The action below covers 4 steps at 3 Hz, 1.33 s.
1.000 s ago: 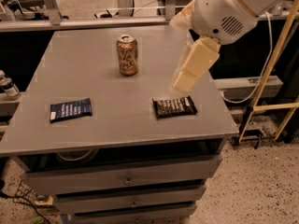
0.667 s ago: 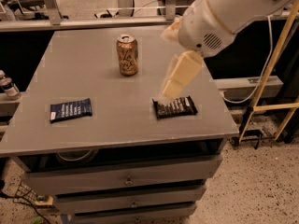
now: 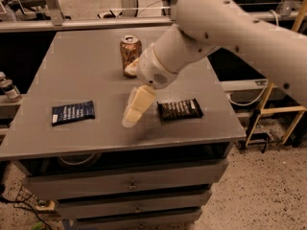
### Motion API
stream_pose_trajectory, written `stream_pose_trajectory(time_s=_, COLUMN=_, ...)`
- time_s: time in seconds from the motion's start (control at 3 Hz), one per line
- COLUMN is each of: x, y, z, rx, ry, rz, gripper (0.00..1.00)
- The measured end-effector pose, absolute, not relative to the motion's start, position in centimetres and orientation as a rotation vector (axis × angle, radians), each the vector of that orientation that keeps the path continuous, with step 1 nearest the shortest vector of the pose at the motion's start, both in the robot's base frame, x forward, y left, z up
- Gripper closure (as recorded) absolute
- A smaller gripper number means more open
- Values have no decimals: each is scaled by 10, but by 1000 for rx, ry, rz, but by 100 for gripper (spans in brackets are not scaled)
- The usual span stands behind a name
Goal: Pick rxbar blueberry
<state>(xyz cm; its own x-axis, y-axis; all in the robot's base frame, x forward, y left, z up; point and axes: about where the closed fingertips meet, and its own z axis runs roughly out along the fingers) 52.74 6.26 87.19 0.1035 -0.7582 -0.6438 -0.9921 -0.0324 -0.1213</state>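
Observation:
The rxbar blueberry (image 3: pixel 73 112), a flat dark navy-blue wrapper with white lettering, lies flat near the left front of the grey table (image 3: pixel 86 71). My gripper (image 3: pixel 135 108) hangs above the table's front middle, between the blue bar and a black-brown bar wrapper (image 3: pixel 180 109). It is to the right of the blue bar and apart from it, with nothing in it. My white arm reaches in from the upper right.
A brown-and-orange drink can (image 3: pixel 130 51) stands upright at the back middle, partly behind my wrist. The table has drawers (image 3: pixel 129 183) below its front edge. A small bottle (image 3: pixel 6 86) stands off the table's left side. Yellow frame legs (image 3: pixel 268 109) stand to the right.
My arm has swung left and forward, carrying the gripper from over the black-brown bar to the table's front middle, closer to the blue bar. The bars and can have not moved.

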Motion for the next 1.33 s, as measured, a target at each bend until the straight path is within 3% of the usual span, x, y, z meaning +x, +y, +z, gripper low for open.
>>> stream_pose_trajectory(time_s=1.33, x=527, y=177, z=835, rx=-1937, ry=1611, rz=743, gripper=0)
